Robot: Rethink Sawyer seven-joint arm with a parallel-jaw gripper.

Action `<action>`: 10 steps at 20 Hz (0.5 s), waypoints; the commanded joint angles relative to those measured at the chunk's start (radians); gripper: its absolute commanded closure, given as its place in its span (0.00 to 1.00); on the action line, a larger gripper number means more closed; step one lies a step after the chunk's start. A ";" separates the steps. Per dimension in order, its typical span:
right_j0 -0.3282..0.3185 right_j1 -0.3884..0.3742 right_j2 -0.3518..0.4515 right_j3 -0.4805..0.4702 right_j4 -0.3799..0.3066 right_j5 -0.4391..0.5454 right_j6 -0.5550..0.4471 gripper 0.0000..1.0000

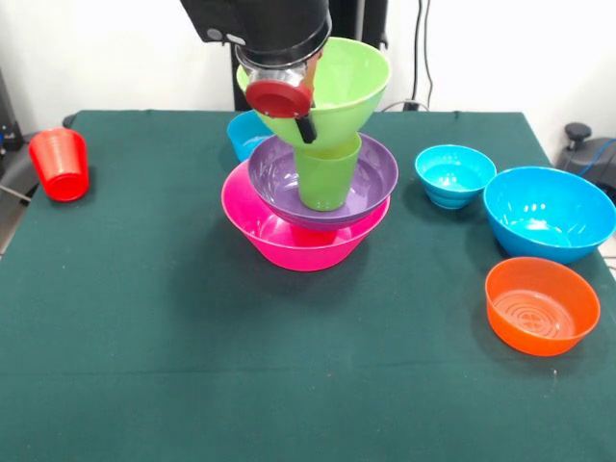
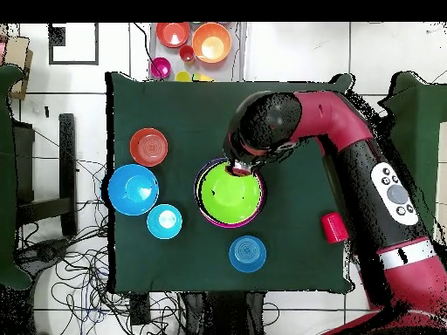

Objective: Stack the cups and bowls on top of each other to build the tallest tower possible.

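Observation:
The tower stands mid-table: the wide hot pink bowl [image 1: 289, 241] at the bottom, the purple bowl [image 1: 361, 183] raised above it, the lime green cup [image 1: 325, 178] standing in the purple bowl, and the lime green bowl [image 1: 337, 82] tilted on top. My gripper [image 1: 300, 123] comes down from above onto the green bowl's rim, with one black finger [image 1: 305, 128] on the outside of its wall. From overhead the green bowl [image 2: 230, 194] hides the rest of the tower, and the gripper [image 2: 237, 167] is at its rim. The red-orange cup [image 1: 60, 164] lies on its side alone at the left.
To the right of the tower are a small cyan bowl [image 1: 454, 175], the large blue bowl [image 1: 549, 212] and the orange bowl [image 1: 541, 305]. A second small cyan bowl [image 1: 243, 130] sits behind the tower. More bowls [image 2: 211, 42] lie off the table in the overhead view.

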 commanded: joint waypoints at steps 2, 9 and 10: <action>0.007 0.038 -0.031 0.078 -0.036 -0.075 -0.129 1.00; 0.006 0.024 -0.034 0.070 -0.055 -0.093 -0.133 1.00; 0.007 0.025 -0.036 0.065 -0.059 -0.095 -0.135 1.00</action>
